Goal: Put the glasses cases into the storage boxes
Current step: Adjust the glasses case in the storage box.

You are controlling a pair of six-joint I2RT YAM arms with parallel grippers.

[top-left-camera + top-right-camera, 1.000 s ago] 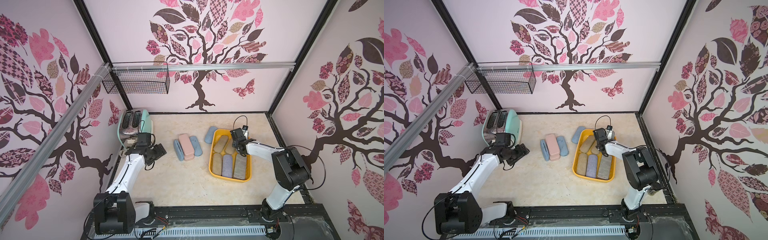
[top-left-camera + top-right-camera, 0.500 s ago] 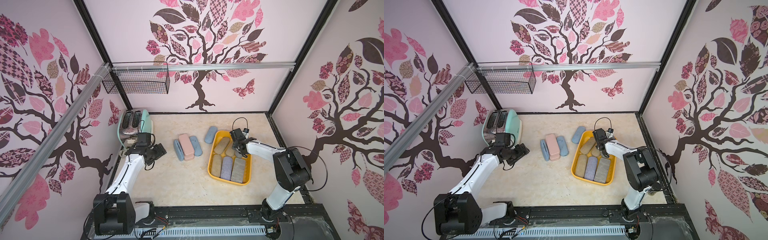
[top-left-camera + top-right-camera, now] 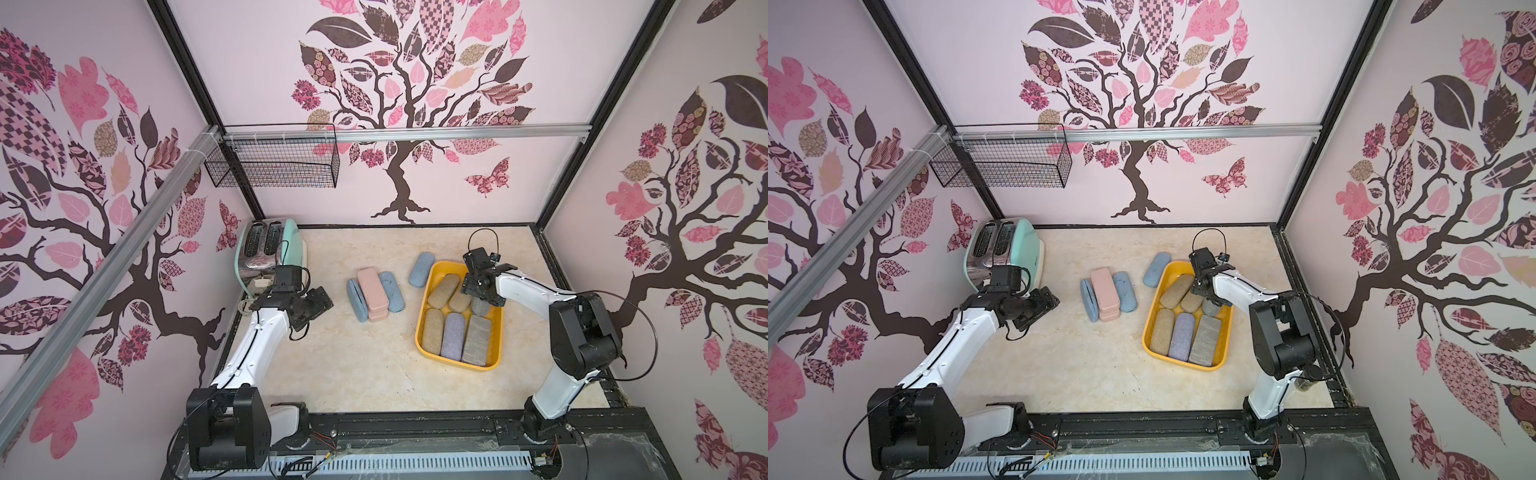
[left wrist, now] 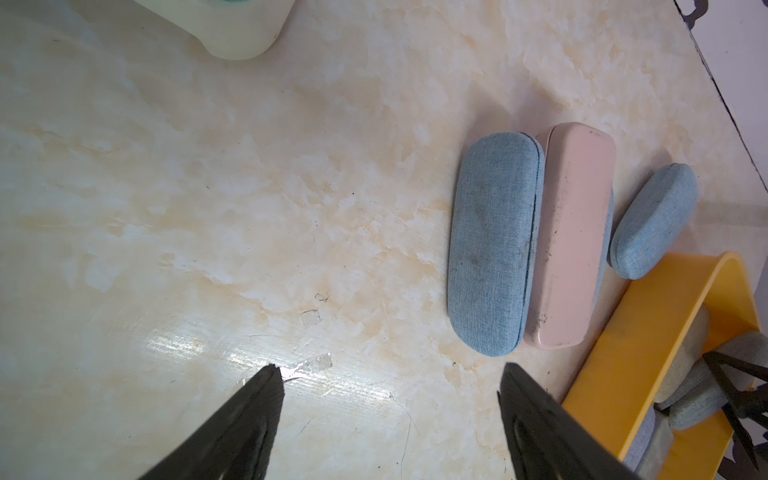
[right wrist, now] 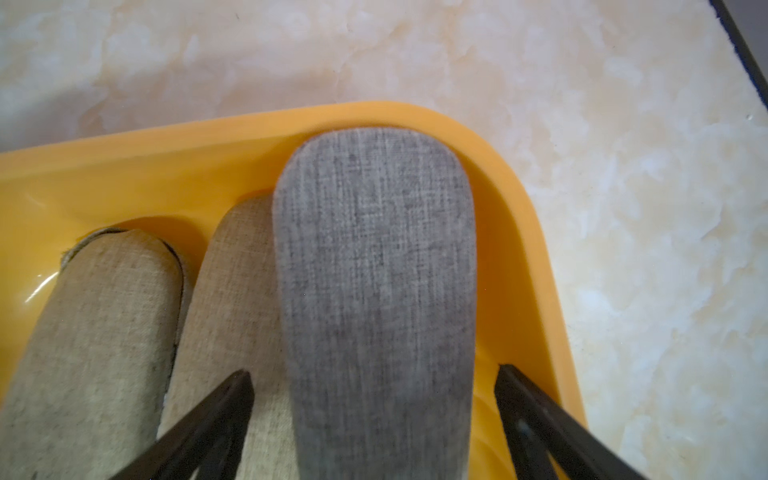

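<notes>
The right gripper [image 5: 374, 374] is open over the yellow tub [image 5: 166, 141], with one jaw on each side of a grey case [image 5: 374, 270] and not touching it. This case lies in a corner of the tub, beside a tan case [image 5: 232, 311]. The left gripper [image 4: 390, 374] is open too (nothing between its jaws), above the table [image 4: 208, 208]. Near it, a blue case [image 4: 494, 249] and a pink case [image 4: 573, 232] lie side by side outside the tub.
</notes>
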